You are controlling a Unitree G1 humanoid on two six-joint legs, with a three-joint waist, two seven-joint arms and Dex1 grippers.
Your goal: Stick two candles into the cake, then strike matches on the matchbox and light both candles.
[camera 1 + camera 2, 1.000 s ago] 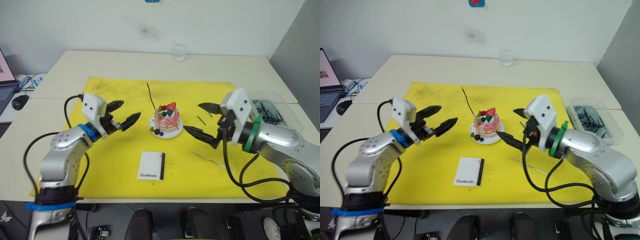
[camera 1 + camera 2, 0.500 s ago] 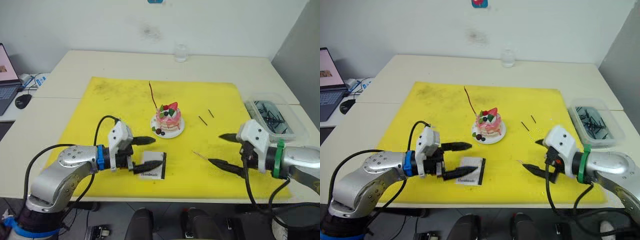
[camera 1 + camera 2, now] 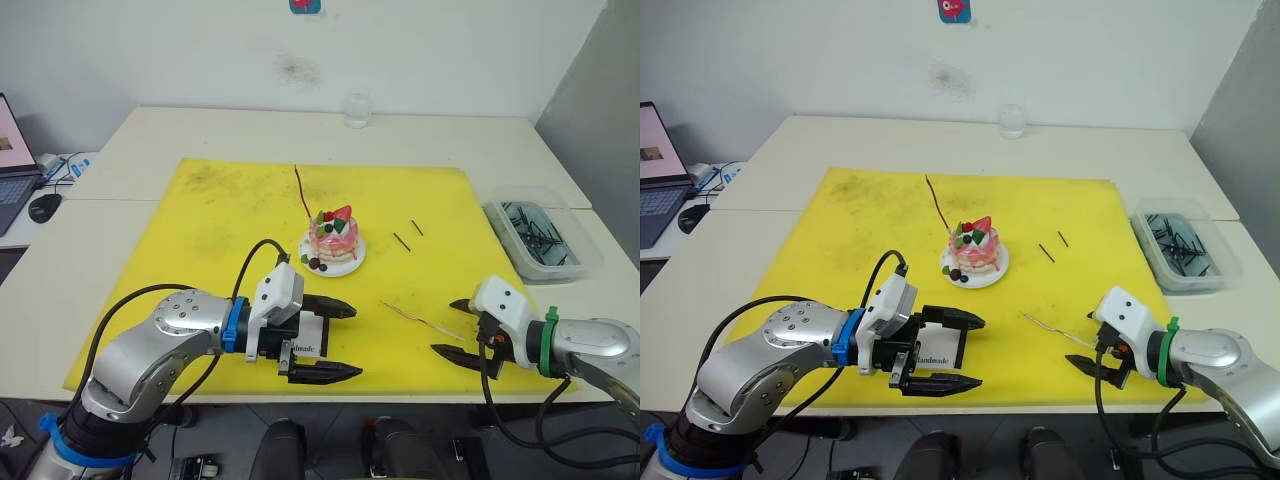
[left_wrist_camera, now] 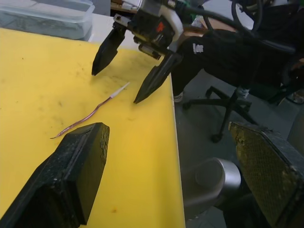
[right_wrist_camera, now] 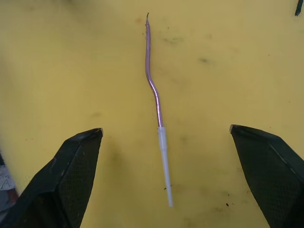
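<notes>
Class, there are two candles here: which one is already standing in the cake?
The candle rising from the cake's far side stands. The other candle lies flat on the yellow mat, in front of the open right gripper.

Silver arms, black cables; blue left band, green right band

An office or lab: pale tables (image 3: 240, 130) against a white wall, laptop (image 3: 12, 165), swivel chair (image 4: 228, 102)
</notes>
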